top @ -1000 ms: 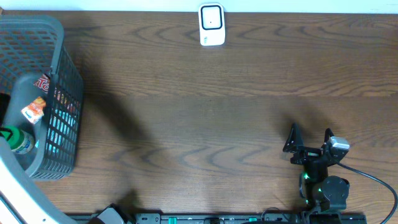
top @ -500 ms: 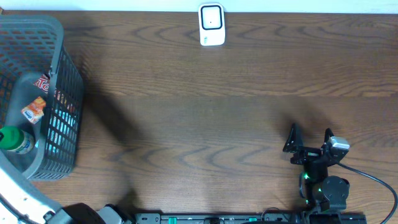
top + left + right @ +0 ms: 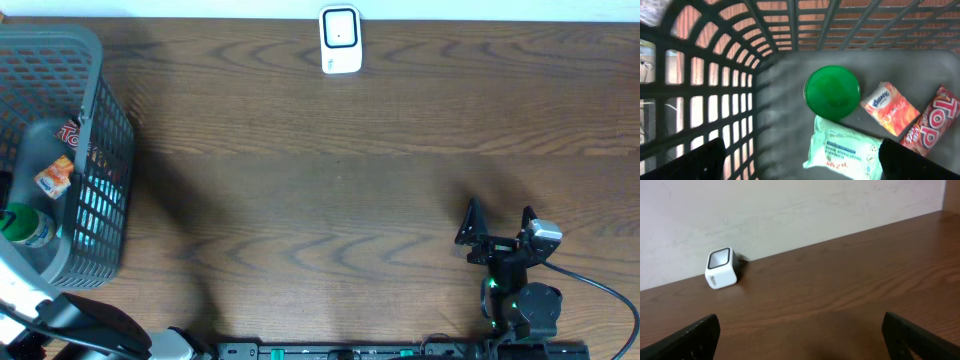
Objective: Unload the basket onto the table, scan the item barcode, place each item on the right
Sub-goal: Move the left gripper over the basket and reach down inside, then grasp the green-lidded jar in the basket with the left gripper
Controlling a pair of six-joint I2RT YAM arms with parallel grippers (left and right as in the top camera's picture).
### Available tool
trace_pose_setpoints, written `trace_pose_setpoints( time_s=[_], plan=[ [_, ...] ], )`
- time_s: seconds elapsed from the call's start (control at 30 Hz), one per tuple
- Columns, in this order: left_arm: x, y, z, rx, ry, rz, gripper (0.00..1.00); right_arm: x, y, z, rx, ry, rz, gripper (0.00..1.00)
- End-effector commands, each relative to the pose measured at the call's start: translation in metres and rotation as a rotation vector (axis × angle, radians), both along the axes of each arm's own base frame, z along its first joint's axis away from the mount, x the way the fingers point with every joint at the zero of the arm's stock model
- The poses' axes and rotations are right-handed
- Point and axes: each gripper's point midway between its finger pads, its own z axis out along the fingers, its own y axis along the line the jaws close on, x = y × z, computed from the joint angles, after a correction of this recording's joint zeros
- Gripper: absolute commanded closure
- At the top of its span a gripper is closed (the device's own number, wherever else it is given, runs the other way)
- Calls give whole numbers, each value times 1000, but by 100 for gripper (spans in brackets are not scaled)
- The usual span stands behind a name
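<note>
1. Basket, grey mesh, at the left end of the table, holds the items.
2. Left gripper hovers inside, fingers spread, empty; right gripper rests opposite, fingers spread, empty.
3. Wipes pack, on the basket floor: probably soft, light, slippery; pinch its narrow width.
4. Scanner, far edge.

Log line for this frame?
left jaws: open, empty, over basket | right jaws: open, empty | bottle: in basket | scanner: far edge, untouched

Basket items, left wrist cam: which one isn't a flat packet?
The green-capped bottle, round cap up; the wipes pack, orange tissue pack and red snack bag lie flat.
</note>
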Motion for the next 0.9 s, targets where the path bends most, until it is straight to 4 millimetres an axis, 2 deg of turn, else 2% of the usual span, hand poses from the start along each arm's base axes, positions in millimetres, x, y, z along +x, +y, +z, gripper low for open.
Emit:
trace_pose_setpoints(
  time_s=[0.0, 0.5, 0.63, 0.77, 0.87],
  plan=[
    [1, 8, -10, 3, 16, 11, 2, 0, 2, 0, -8, -1, 11, 1],
    [25, 34, -59, -29, 61, -22, 2, 0, 2, 0, -8, -1, 11, 1],
    [28, 37, -75, -54, 78, -24, 2, 0, 2, 0, -8, -1, 11, 0],
    [41, 38, -87, -78, 54, -76, 2, 0, 2, 0, -8, -1, 11, 1],
    [43, 41, -91, -80, 53, -76, 2, 0, 2, 0, -8, 0, 11, 1]
  ],
)
